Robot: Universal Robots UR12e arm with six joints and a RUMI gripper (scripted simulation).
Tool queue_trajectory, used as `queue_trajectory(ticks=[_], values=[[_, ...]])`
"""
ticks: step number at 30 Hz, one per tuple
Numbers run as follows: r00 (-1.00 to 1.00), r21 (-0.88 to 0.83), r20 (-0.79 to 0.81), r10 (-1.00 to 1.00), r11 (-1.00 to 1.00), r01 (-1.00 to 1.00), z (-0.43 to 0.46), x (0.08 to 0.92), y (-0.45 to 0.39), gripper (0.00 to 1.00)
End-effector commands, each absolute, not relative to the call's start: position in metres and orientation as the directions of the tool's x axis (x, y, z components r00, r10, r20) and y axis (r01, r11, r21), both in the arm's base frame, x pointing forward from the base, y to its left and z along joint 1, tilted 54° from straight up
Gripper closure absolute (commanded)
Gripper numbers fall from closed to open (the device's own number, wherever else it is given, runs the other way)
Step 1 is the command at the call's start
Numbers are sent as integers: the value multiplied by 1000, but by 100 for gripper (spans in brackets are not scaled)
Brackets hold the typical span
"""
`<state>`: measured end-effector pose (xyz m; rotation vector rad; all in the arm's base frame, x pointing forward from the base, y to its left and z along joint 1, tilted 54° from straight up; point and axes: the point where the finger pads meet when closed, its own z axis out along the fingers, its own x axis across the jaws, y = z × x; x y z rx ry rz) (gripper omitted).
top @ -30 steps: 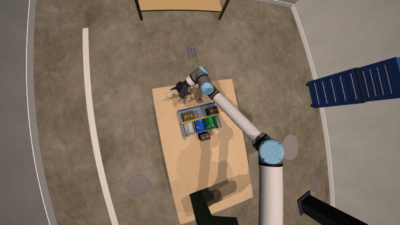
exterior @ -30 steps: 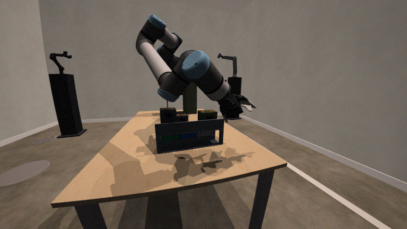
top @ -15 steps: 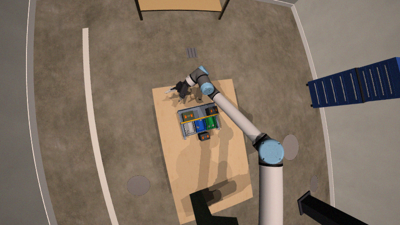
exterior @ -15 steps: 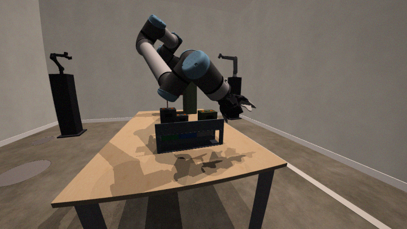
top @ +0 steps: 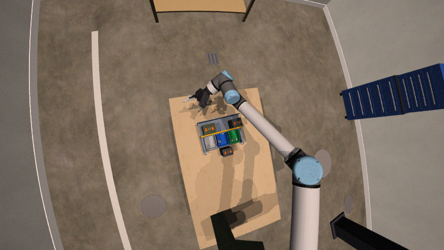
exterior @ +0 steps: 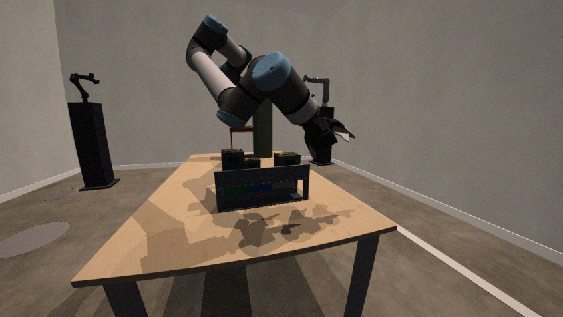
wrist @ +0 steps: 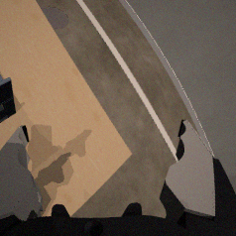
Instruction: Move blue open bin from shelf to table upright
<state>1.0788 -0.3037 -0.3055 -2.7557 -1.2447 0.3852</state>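
Note:
The blue open bin (top: 222, 136) (exterior: 259, 187) sits upright in the grey shelf (top: 222, 123) (exterior: 255, 178) (wrist: 6, 100), between a white bin (top: 210, 142) and a green bin (top: 234, 135). Small parts show inside it in the top view; in the exterior view only a dim strip of it shows behind the shelf's back panel. The shelf stands on the wooden table (top: 189, 167) (exterior: 165, 260) (wrist: 30, 64). My gripper (top: 191, 105) (exterior: 332, 148) (wrist: 102, 124) is open and empty, above the table's far left corner in the top view, behind the shelf and apart from the bin.
An orange bar (top: 220, 132) crosses the shelf above the bins' rear. A green box (top: 208, 128) (exterior: 286, 158) and a black box (top: 235, 122) (exterior: 231, 159) sit at the shelf's rear top. A dark box (top: 226, 152) (exterior: 251, 162) stands just in front of the blue bin.

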Motion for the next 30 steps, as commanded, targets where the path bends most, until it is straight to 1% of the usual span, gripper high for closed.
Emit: queue_trajectory(ticks=[1,8,13,30], values=[[635,-186,-189,749,-662,726,-295,1080,-291,0],[635,-186,-189,749,-662,726,-295,1080,-291,0],[635,-186,-189,749,-662,726,-268,1084,-254,0],[635,-186,-189,749,-662,726,-274,1083,-262,0]])
